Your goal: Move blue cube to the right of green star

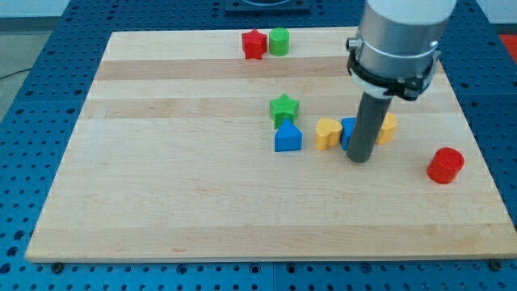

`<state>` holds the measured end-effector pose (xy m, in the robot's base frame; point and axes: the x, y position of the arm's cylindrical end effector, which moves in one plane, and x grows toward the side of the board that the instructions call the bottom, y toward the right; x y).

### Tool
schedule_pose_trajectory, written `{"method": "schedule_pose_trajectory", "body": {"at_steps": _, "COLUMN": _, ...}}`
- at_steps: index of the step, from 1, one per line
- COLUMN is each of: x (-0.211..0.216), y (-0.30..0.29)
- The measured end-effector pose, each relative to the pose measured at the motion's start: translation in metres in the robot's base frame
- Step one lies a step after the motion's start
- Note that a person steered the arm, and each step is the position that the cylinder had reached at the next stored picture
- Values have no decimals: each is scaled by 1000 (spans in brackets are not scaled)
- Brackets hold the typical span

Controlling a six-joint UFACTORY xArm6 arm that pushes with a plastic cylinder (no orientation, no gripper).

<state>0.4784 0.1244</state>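
The green star (pixel 283 108) lies near the middle of the wooden board (pixel 161 178). The blue cube (pixel 348 131) sits to its right, mostly hidden behind my rod. My tip (pixel 359 158) rests on the board just below and in front of the blue cube, touching or nearly touching it. A blue house-shaped block (pixel 287 137) sits directly below the green star. A yellow heart (pixel 327 133) lies just left of the blue cube.
A second yellow block (pixel 388 128) peeks out right of the rod. A red cylinder (pixel 445 165) stands at the view's right. A red star (pixel 254 44) and a green cylinder (pixel 279 41) sit at the view's top edge.
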Motion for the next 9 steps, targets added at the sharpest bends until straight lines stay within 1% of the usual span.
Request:
{"method": "schedule_pose_trajectory", "body": {"at_steps": 1, "x": -18, "y": 0}}
{"method": "schedule_pose_trajectory", "body": {"at_steps": 2, "x": -13, "y": 3}}
{"method": "schedule_pose_trajectory", "body": {"at_steps": 3, "x": 12, "y": 31}}
{"method": "schedule_pose_trajectory", "body": {"at_steps": 4, "x": 7, "y": 60}}
{"method": "schedule_pose_trajectory", "body": {"at_steps": 5, "x": -20, "y": 54}}
{"method": "schedule_pose_trajectory", "body": {"at_steps": 6, "x": -52, "y": 23}}
{"method": "schedule_pose_trajectory", "body": {"at_steps": 7, "x": -69, "y": 13}}
{"method": "schedule_pose_trajectory", "body": {"at_steps": 8, "x": -69, "y": 19}}
{"method": "schedule_pose_trajectory", "body": {"at_steps": 9, "x": -70, "y": 11}}
